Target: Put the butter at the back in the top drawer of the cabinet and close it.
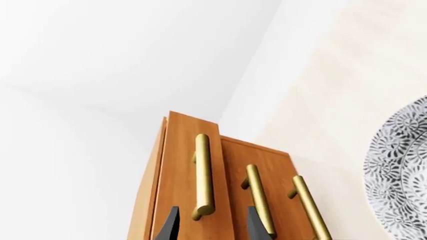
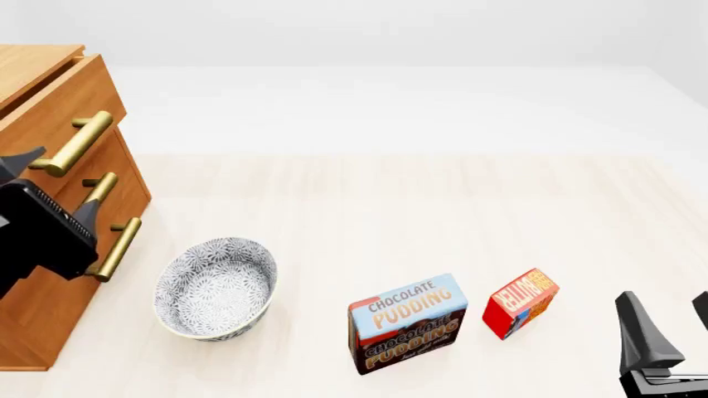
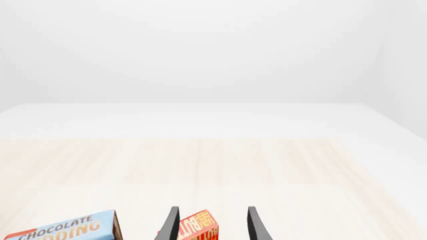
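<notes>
Left gripper (image 1: 210, 225): open, holding nothing, just before the top drawer (image 1: 190, 165), whose handle (image 1: 203, 175) lies between the fingertips.
Right gripper (image 3: 210, 225): open, empty, near the butter (image 2: 520, 302).
Butter: right of the pudding box (image 2: 407, 323), far from the cabinet (image 2: 50, 124).
Top drawer: seemingly pulled out slightly.
Bowl (image 2: 215, 288): between cabinet and pudding box.

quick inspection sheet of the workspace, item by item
surface: pale wood-look table, white beyond its far edge
job's things: butter lies on the table right of the pudding box; cabinet at the left, top drawer out a little past the lower two
clutter: pudding box upright; patterned bowl beside the cabinet
grippers: left pincer open, at the top drawer's handle; right pincer open, empty, near the butter
cables: nothing seen
surroundings: plain white walls
</notes>
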You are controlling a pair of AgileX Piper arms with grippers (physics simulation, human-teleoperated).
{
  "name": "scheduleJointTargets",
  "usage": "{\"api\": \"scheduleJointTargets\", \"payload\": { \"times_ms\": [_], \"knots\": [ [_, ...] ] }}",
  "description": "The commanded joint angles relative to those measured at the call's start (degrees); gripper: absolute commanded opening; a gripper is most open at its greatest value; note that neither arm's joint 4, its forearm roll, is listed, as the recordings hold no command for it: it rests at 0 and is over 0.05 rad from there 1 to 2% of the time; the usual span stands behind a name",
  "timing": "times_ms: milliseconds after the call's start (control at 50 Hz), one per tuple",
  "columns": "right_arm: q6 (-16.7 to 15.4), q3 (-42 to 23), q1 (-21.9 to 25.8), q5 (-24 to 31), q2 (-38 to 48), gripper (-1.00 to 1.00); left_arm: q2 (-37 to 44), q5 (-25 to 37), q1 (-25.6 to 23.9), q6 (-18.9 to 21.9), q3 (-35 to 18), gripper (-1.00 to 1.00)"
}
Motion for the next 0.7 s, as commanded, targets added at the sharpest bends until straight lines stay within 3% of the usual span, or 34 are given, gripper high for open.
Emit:
{"api": "scheduleJointTargets", "payload": {
  "times_ms": [20, 40, 700],
  "knots": [
    [0.0, 0.0, 0.0, 0.0, 0.0, 1.00, 1.4, -1.0, 0.5, 0.1, -0.1, 1.00],
    [0.0, 0.0, 0.0, 0.0, 0.0, 1.00, 4.8, -2.8, 2.9, 0.4, -1.3, 1.00],
    [0.0, 0.0, 0.0, 0.0, 0.0, 1.00, 9.7, -5.4, 3.6, 0.6, -2.9, 1.00]
  ]
}}
